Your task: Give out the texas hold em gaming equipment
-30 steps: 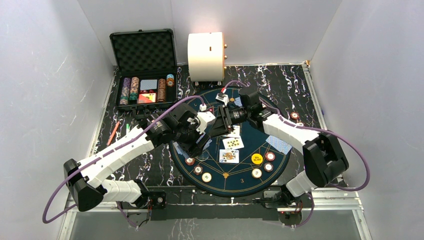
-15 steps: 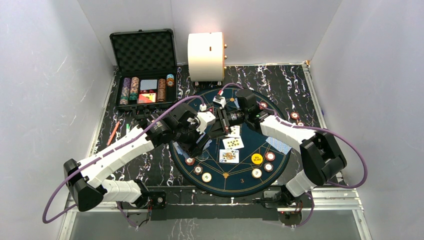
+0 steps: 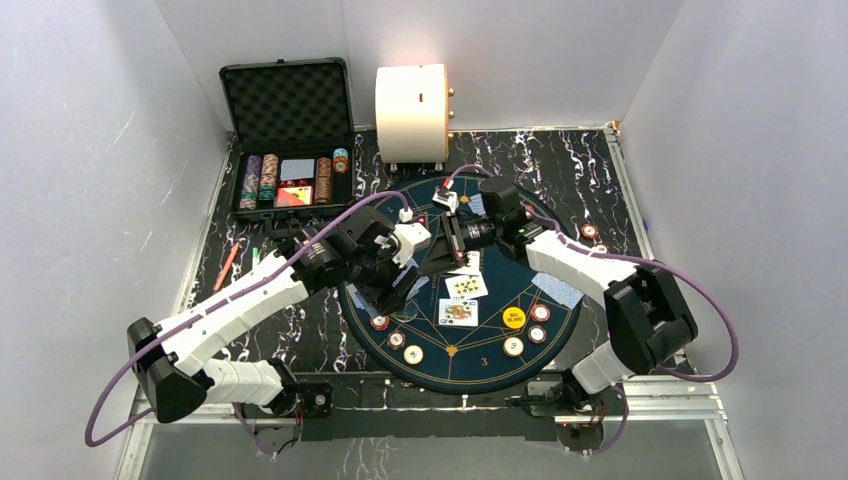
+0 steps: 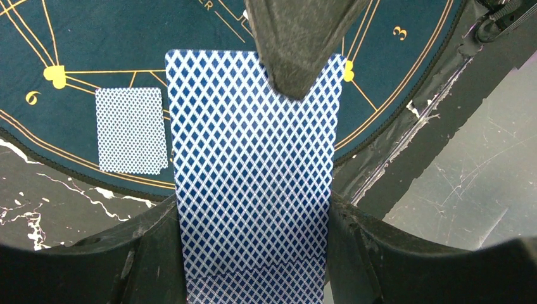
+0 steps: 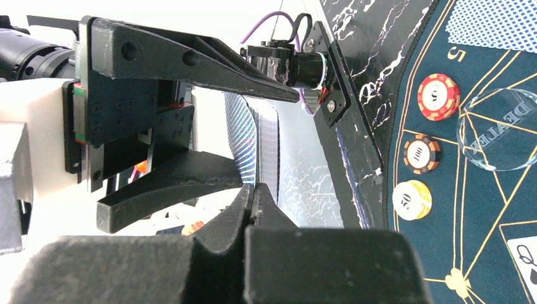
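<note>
**Surface:** black bench (image 3: 570, 170) veined with white, boxed in by plain white walls (image 3: 90, 150). A round teal mat (image 3: 505, 290) lies at its centre.

**Rear:**
- open black case (image 3: 285, 100), one, holding chip rows
- cream cylinder (image 3: 410, 112), one

**Chips:**
- near-left trio (image 5: 421, 154) on the mat: one red-and-white, one marked 100, one cream marked 50
- near-right trio (image 3: 537, 333) on the mat
- two outlying chips (image 3: 589, 231) on the bench to the right

**Buttons:**
- yellow button (image 3: 513, 318), one
- clear dealer disc (image 5: 500, 130), one

**Face-up cards** (image 3: 466, 285): three in a column, the farthest partly under the right arm.

**Loose face-down cards** (image 4: 132, 130): several, on the mat near its rim.

**Deck of blue-backed cards** (image 5: 256, 136): one, above the mat, clamped by the left pincer (image 4: 253, 215).

**Right pincer** (image 5: 253, 193): tips pressed together on the edge of the top card (image 4: 253, 158).
</note>
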You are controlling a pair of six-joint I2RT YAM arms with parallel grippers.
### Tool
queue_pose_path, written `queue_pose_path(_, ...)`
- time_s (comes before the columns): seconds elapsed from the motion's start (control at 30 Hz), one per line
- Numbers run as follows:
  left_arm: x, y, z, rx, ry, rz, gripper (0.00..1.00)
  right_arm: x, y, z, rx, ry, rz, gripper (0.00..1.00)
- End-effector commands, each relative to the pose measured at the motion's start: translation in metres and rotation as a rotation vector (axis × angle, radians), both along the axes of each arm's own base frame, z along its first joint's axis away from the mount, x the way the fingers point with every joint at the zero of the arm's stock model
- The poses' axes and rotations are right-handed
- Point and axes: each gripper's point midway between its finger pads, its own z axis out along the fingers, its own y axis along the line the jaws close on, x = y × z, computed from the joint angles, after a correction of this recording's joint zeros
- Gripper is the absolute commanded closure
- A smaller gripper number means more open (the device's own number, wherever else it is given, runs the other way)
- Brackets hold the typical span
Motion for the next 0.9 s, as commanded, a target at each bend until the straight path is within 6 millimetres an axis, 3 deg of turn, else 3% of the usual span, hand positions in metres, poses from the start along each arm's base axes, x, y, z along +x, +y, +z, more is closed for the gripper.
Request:
queue_pose_path(0.0, -0.001, -0.003, 0.008, -0.026, -0.014, -0.002, 1.00, -0.004, -0.013, 0.015, 0.039, -0.044, 0.004, 1.00)
queue_pose_path(0.17, 0.001, 0.000, 0.005, -0.013, -0.019, 0.022, 1.00, 0.002, -0.030, 0.022, 0.052, -0.032, -0.031, 1.00)
queue_pose_path(0.3, 0.007, 0.007, -0.001, 0.012, -0.031, 0.081, 1.00, 0.024, -0.062, 0.019, 0.052, 0.002, -0.135, 1.00)
queue_pose_path(0.33, 0.008, 0.008, -0.002, 0.017, -0.032, 0.105, 1.00, 0.035, -0.072, 0.017, 0.050, 0.003, -0.182, 1.00)
queue_pose_path(0.37, 0.010, 0.011, -0.004, 0.023, -0.035, 0.133, 1.00, 0.058, -0.084, 0.010, 0.021, 0.005, -0.289, 1.00)
queue_pose_path(0.43, 0.015, 0.015, -0.009, 0.035, -0.039, 0.217, 1.00, 0.117, -0.103, -0.017, -0.051, 0.033, -0.553, 1.00)
queue_pose_path(0.57, 0.020, 0.026, -0.013, 0.051, -0.054, 0.328, 1.00, 0.204, -0.115, -0.067, -0.169, 0.049, -0.861, 1.00)
queue_pose_path(0.7, 0.022, 0.041, -0.016, 0.077, -0.080, 0.414, 1.00, 0.237, -0.116, -0.095, -0.240, 0.029, -0.887, 1.00)
queue_pose_path(0.87, 0.032, 0.061, -0.029, 0.072, -0.093, 0.546, 1.00, 0.261, -0.116, -0.124, -0.258, 0.013, -0.910, 1.00)
